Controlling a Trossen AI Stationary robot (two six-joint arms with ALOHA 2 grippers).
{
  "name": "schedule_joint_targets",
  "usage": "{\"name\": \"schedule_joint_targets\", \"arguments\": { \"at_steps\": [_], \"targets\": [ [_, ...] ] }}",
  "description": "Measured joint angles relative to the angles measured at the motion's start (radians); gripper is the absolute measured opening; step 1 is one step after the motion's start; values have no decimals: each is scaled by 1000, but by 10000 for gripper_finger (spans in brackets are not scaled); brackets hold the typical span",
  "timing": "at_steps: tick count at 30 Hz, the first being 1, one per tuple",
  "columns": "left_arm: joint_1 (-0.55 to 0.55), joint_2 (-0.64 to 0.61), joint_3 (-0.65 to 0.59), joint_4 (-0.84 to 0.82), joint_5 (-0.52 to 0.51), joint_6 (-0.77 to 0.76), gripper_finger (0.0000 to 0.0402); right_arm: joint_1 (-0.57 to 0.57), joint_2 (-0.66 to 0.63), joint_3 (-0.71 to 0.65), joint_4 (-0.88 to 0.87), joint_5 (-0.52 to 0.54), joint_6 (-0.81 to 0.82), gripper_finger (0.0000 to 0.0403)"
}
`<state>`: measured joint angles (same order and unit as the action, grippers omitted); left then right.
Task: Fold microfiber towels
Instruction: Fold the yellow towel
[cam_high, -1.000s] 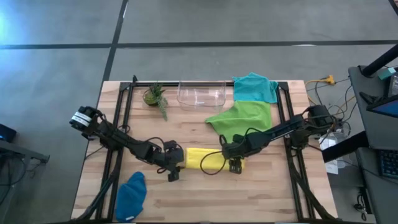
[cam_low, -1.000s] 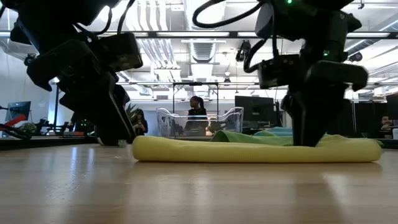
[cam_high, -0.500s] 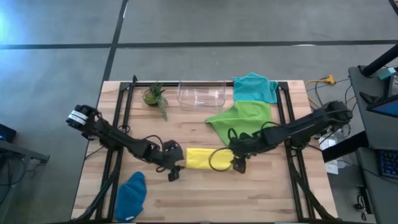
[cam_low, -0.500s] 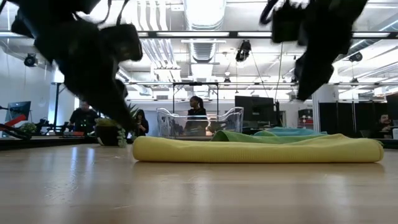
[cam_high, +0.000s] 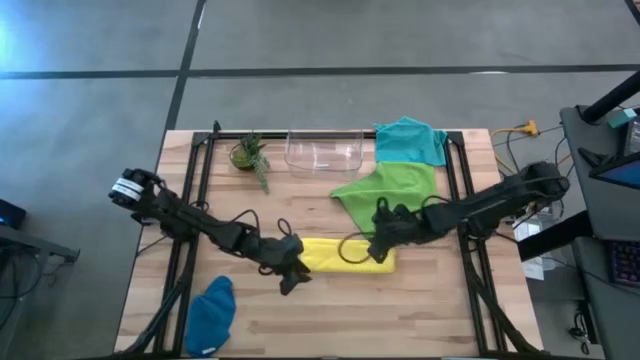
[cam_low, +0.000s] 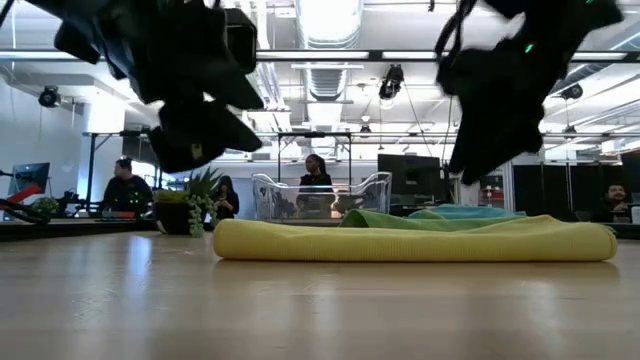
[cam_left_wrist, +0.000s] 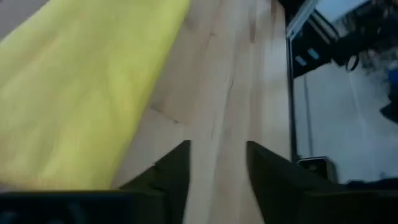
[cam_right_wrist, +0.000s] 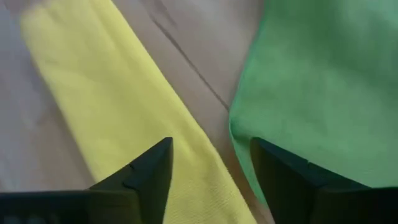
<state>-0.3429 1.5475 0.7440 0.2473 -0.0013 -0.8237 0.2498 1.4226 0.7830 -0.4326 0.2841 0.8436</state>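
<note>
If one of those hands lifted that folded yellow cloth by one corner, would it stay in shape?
Probably not. The yellow towel lies as a soft, rounded roll in the low view, so it would likely droop and unfold. It looks light: thin fabric, flat on the table. Pushed, it would probably bunch up rather than slide, like the rumpled green towel beside it.
</note>
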Motion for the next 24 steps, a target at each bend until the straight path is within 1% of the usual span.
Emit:
{"name": "schedule_joint_targets", "arguments": {
  "at_steps": [2,4,5,8,10,17,21,24],
  "targets": [
    [12,15,1,2,0,44,73,-54,43,0,1,-71,-12,181],
    [24,26,0,3,0,46,24,-97,82,0,-23,-107,-8,143],
    [30,33,-2,2,0,38,13,-109,98,-2,-41,-110,-4,121],
    [37,51,-2,5,-3,20,12,-117,127,-2,-71,-121,13,53],
    [39,66,-2,7,-3,19,8,-115,141,-2,-81,-144,16,21],
    [45,132,-2,7,-2,17,1,-63,158,-2,-103,-183,70,11],
    [58,175,-2,7,-1,16,1,-10,157,-2,-107,-187,128,11],
    [72,203,-3,-3,0,15,1,40,157,-2,-106,-212,184,11]
  ]
}}
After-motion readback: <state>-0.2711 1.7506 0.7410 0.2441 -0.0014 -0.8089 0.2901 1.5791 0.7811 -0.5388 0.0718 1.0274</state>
